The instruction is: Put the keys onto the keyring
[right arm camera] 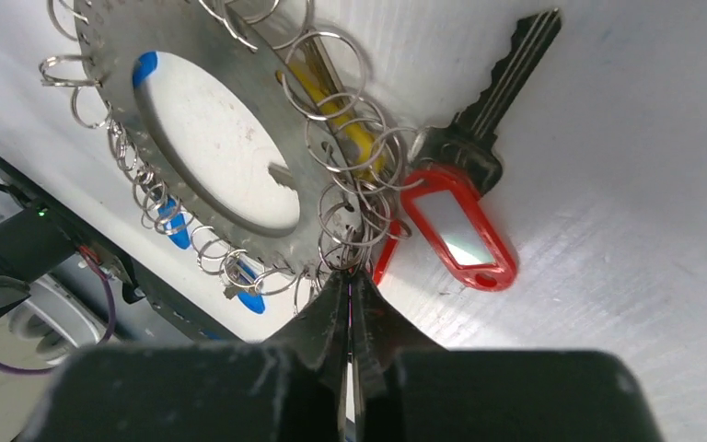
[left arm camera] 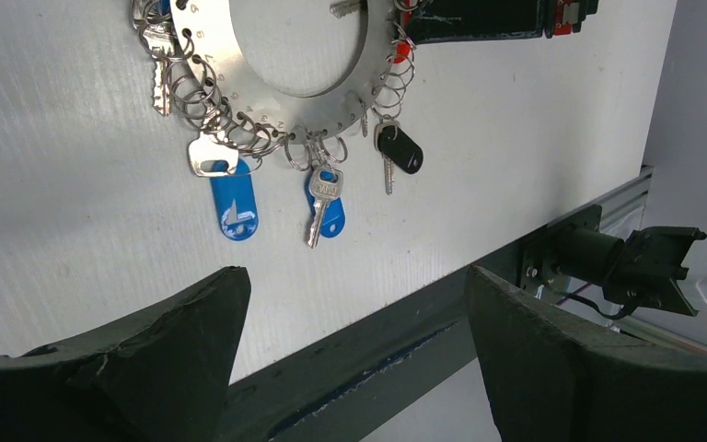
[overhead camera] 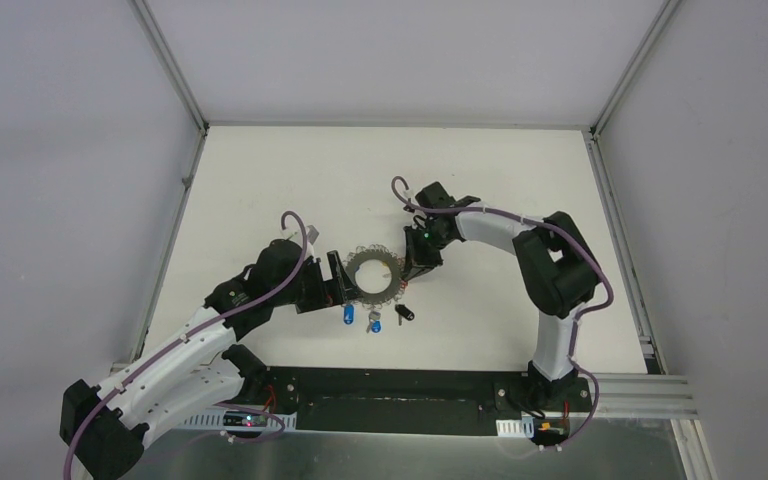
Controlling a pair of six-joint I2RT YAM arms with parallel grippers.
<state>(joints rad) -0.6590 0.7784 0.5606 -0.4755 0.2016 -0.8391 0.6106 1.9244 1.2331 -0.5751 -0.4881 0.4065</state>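
Observation:
The keyring (overhead camera: 370, 257) is a flat grey metal ring lying mid-table, its rim lined with small wire loops. A key with a red tag (right arm camera: 460, 226) lies at the ring's edge, caught among the loops. Two blue-tagged keys (left arm camera: 235, 204) (left arm camera: 329, 207) and a black-tagged key (left arm camera: 400, 149) hang from loops on the near rim. My right gripper (right arm camera: 351, 273) is shut, its tips pressed into the loop cluster beside the red tag; whether a wire is pinched I cannot tell. My left gripper (left arm camera: 354, 304) stands open just left of the ring, nothing between its fingers.
The black base rail (overhead camera: 390, 400) runs along the near table edge, close to the hanging keys. White walls and metal frame posts (overhead camera: 175, 70) enclose the table on three sides. The right arm (overhead camera: 550, 270) arches over the table's right half.

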